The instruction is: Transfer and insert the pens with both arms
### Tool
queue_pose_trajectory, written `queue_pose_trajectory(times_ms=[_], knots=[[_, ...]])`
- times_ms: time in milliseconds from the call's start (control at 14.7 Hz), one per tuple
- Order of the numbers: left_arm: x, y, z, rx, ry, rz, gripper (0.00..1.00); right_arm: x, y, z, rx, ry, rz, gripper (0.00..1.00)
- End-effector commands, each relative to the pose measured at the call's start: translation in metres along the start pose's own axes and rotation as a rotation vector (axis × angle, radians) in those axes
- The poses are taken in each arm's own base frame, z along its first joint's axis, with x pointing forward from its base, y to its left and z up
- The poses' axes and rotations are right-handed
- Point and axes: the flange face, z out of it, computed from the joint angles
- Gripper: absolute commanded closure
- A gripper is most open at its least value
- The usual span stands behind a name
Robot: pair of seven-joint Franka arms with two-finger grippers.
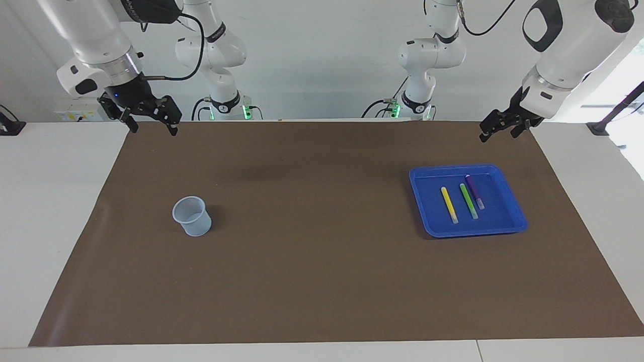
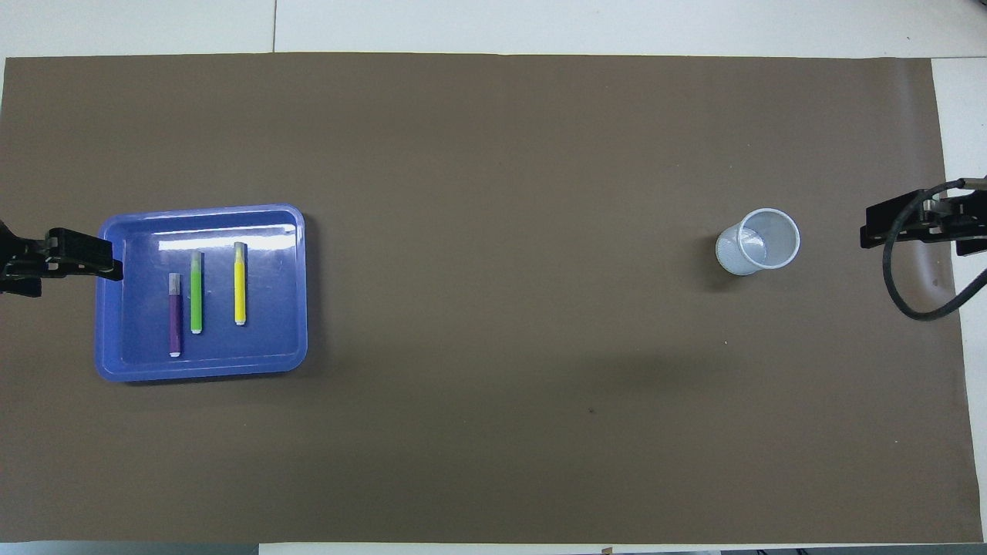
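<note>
Facing view: brown surface on white tabletop, white wall. Left gripper raised over surface edge at robots' side, above blue tray; fingers open. Right gripper over corner, fingers spread, empty.

Overhead view: purple pen, green pen, yellow pen parallel in tray; clear cup upright toward right arm's end.

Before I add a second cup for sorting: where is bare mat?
The mat lies bare between the tray and the cup. Crowded only in the tray, where three pens lie side by side.
</note>
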Motion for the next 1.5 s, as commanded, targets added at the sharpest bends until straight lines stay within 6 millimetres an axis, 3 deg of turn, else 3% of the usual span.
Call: queue_pose_trajectory(times_ms=[0,136,409,613,885,1430], knots=[[-0.016,-0.048,0.054,0.009,0.027,0.07,0.0,-0.005,0.004,0.0,0.023,0.004,-0.006,0.0],[0.002,-0.073,0.098,0.008,0.011,0.106,0.0,-0.005,0.004,0.0,0.023,0.006,-0.006,0.0],[0.03,-0.079,0.177,0.013,0.013,0.172,0.0,-0.006,0.004,0.0,0.023,0.006,-0.006,0.0],[0.041,-0.083,0.214,0.019,0.026,0.225,0.14,-0.005,0.004,0.0,0.023,0.004,-0.006,0.0],[0.046,-0.081,0.234,0.02,0.01,0.238,0.31,-0.006,0.004,0.0,0.023,0.006,-0.006,0.0],[0.047,-0.079,0.244,0.02,0.005,0.233,0.34,-0.005,0.004,0.0,0.023,0.006,-0.006,0.0]])
